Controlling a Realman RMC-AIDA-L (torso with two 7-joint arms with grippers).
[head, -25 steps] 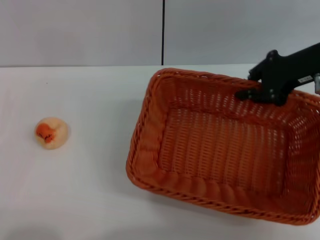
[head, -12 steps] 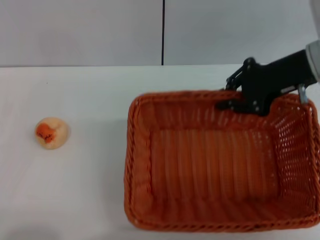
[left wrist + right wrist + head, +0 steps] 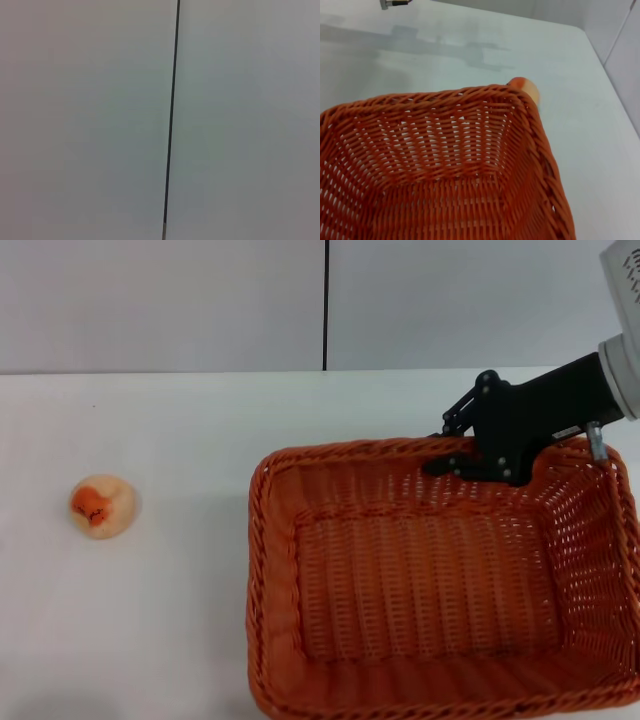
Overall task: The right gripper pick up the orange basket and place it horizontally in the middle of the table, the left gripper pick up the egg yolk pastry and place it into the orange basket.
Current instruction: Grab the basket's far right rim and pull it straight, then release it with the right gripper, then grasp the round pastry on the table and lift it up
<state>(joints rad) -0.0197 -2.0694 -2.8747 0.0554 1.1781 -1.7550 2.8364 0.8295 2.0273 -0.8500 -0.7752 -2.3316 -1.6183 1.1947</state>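
Note:
The orange basket point(image 3: 262, 540) sits level on the white table point(image 3: 180, 620), long side across, filling the right half of the head view. My right gripper point(image 3: 440, 448), a black claw on a white arm, is shut on the basket's far rim near its right end. The right wrist view looks into the orange basket point(image 3: 445, 150), and the egg yolk pastry point(image 3: 526, 87) peeks over its far corner. In the head view the egg yolk pastry point(image 3: 102, 506) lies alone at the table's left, well apart from the basket. The left gripper is out of view.
A grey wall with a dark vertical seam point(image 3: 325, 305) stands behind the table; the left wrist view shows only that seam point(image 3: 171, 120). The basket runs past the lower right edge of the head view. Bare tabletop lies between the pastry and the basket.
The basket has swung from a tilted, skewed pose to lying level and square on the table. My right gripper moved left and toward me with the rim. The pastry stayed put.

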